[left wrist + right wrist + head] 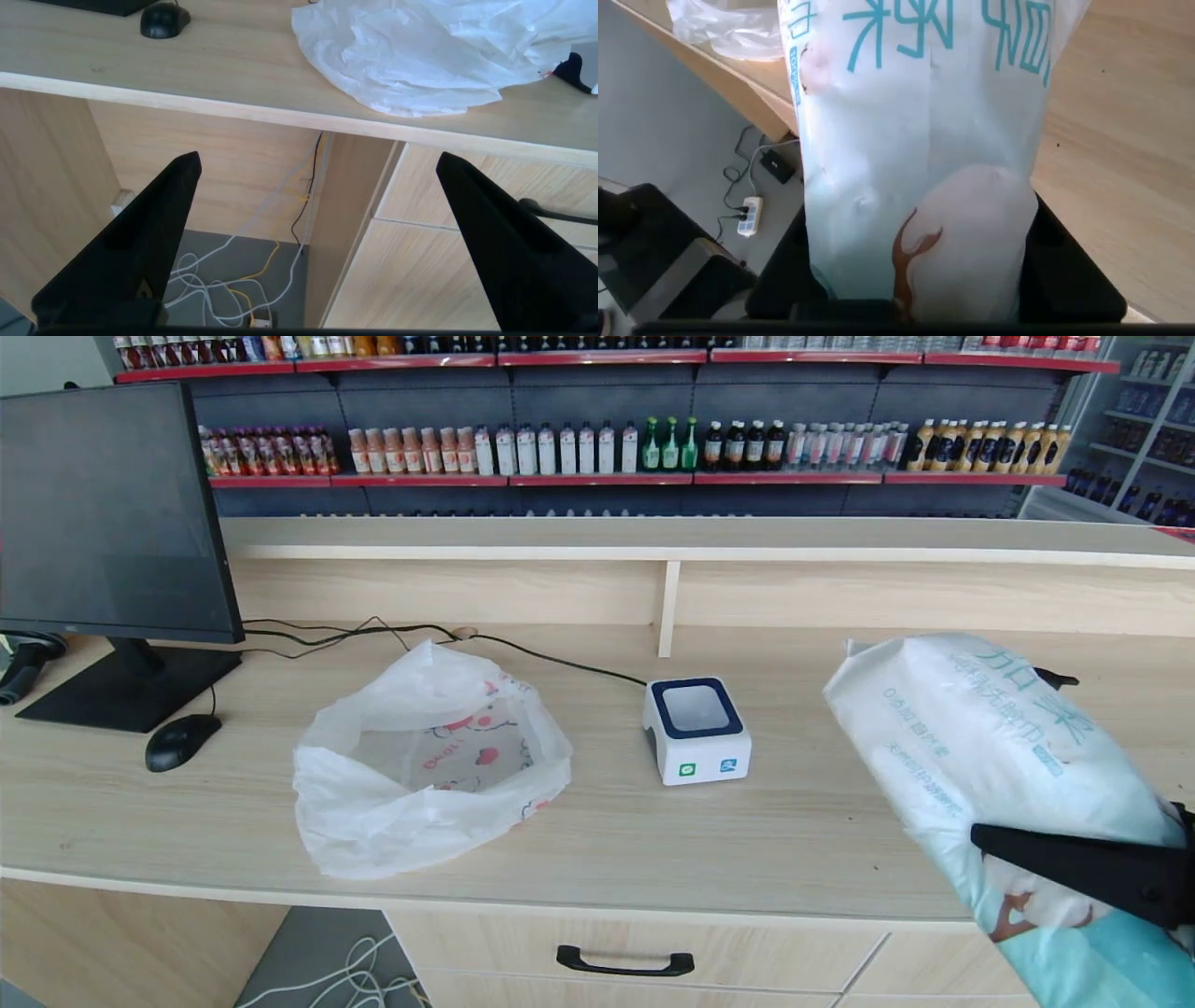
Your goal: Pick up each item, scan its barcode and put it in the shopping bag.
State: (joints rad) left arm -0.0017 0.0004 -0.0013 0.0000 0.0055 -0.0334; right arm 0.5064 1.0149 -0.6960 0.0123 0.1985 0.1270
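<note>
Head view gives me the whole worktop (794, 840); the wrist views fill in what it hides. From the head I see the tissue pack (971, 737), white and teal, held up in the air at the right end of the worktop, well apart from the scanner (695, 730). One dark finger (1083, 873) crosses its near side. The right wrist view shows the rest: the right hand (920, 275) is clamped on the pack's lower end, a finger on each side. Past the pack it shows a power strip (750, 215) on the floor.

The left wrist view shows the left hand (318, 247) spread wide and holding nothing. It hangs below the worktop's front edge, before the cabinet, with loose wires (234, 280) on the floor beneath.

The worktop is pale wood with a raised back ledge. Its front has a drawer with a black handle (625, 961). Behind it run store shelves (607, 481) with red edges, lined with bottles, too many for me to count.

By count: one tissue pack. One shopping bag (429, 765), white plastic, mouth open, lying left of the scanner. One scanner, a white box with a blue-rimmed window. One monitor (112, 513), one mouse (180, 741), and a black cable (560, 663) running along the worktop to the scanner.
</note>
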